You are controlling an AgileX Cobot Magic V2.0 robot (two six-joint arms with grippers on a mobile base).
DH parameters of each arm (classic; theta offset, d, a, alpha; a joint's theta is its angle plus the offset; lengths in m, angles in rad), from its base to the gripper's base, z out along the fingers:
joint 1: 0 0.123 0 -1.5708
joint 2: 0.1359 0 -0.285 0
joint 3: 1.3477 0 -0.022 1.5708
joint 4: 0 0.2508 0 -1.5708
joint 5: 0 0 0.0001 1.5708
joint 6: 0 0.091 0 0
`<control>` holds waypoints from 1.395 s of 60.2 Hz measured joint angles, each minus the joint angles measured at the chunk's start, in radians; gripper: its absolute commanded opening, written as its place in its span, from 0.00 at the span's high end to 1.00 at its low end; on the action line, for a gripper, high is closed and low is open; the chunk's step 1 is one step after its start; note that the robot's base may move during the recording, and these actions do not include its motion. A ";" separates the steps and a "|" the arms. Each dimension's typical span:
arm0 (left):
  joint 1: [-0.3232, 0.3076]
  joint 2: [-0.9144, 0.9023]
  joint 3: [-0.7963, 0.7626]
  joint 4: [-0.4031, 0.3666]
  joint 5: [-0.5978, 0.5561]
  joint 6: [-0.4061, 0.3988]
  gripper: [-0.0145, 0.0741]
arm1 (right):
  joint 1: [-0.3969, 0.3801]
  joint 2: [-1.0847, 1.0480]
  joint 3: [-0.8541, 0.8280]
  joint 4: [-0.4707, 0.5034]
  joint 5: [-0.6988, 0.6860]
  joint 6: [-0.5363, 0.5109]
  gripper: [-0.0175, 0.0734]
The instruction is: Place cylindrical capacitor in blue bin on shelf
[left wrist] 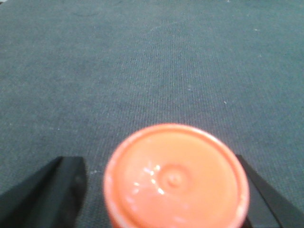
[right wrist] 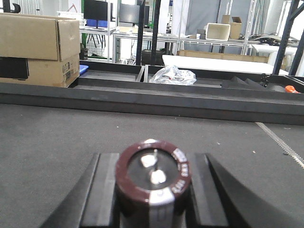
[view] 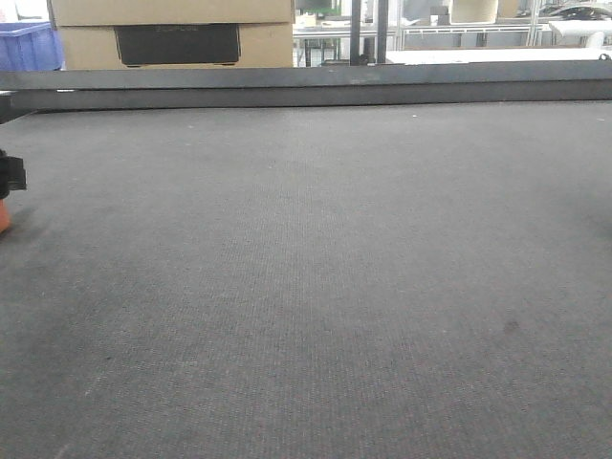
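Grey felt mat [view: 316, 268] is covering the table. Right gripper [right wrist: 153, 166] is clamping the cylindrical capacitor [right wrist: 153, 178]: dark body standing upright, two metal leads pointing at the wrist camera, black fingers [right wrist: 105, 190] pressing it from both sides. Left gripper [left wrist: 161, 194] is straddling an orange round object [left wrist: 175, 178]; a strip of mat is showing beside one finger, so cannot tell whether it is gripping. Cardboard boxes [right wrist: 38, 42] are sitting beyond the table's raised far edge.
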 measured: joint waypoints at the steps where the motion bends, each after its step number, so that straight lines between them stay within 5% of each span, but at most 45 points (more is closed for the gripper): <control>1: 0.000 0.000 0.000 0.000 0.003 0.000 0.57 | 0.000 0.000 0.000 0.000 0.000 0.000 0.95; 11: 0.000 -0.020 -0.004 0.000 0.063 0.000 0.97 | 0.000 0.000 0.000 0.000 0.023 0.000 0.95; 20: 0.000 -0.106 -0.008 0.000 0.193 0.000 0.96 | 0.000 0.000 -0.015 0.000 0.108 0.000 0.95; 47: 0.000 -0.461 -0.296 0.018 0.954 0.000 0.96 | 0.000 0.000 -0.254 0.000 0.535 0.000 0.95; 62: 0.000 -0.574 -0.476 0.042 1.280 0.053 0.96 | 0.000 0.039 -0.447 0.004 0.823 0.000 0.95; 84: 0.000 -0.821 -0.526 0.045 1.521 0.074 0.96 | 0.101 0.035 -0.629 0.058 1.034 0.000 0.95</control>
